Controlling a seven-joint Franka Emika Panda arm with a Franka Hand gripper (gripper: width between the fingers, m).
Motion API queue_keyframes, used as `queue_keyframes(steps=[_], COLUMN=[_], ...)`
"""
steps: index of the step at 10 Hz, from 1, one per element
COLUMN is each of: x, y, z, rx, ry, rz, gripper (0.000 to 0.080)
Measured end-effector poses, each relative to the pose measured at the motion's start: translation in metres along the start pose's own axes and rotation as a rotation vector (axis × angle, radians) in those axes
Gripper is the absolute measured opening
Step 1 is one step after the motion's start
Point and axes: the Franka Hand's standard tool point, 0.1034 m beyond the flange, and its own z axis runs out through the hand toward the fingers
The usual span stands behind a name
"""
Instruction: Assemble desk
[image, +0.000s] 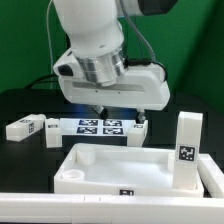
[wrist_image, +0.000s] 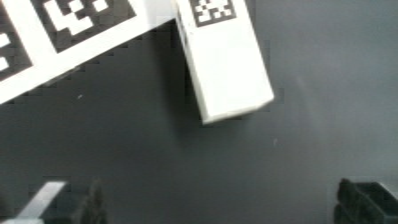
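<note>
The white tabletop (image: 118, 172) with a raised rim lies at the front of the exterior view. One white leg (image: 187, 148) stands upright at its right end, with a tag on its face. Two more legs (image: 24, 127) (image: 52, 133) lie on the dark table at the exterior view's left. My gripper (image: 120, 116) hangs low over the table behind the tabletop, open and empty. In the wrist view another white leg (wrist_image: 228, 62) with a tag lies flat ahead of my gripper (wrist_image: 214, 205). It is apart from both fingertips (wrist_image: 64, 204).
The marker board (image: 96, 126) lies flat behind the tabletop, under the gripper, and shows in the wrist view (wrist_image: 54, 40) beside the lying leg. A green backdrop stands behind the table. A white rail runs along the very front edge.
</note>
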Motion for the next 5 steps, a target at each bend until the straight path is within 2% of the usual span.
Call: queue_keyframes(steps=[2, 5], x=[-0.0011, 0.0014], y=[-0.006, -0.0005], z=[0.0067, 0.0105], rx=[-0.008, -0.006], ry=[-0.134, -0.254], rz=[-0.015, 0.008], gripper=[0.0649, 0.0649])
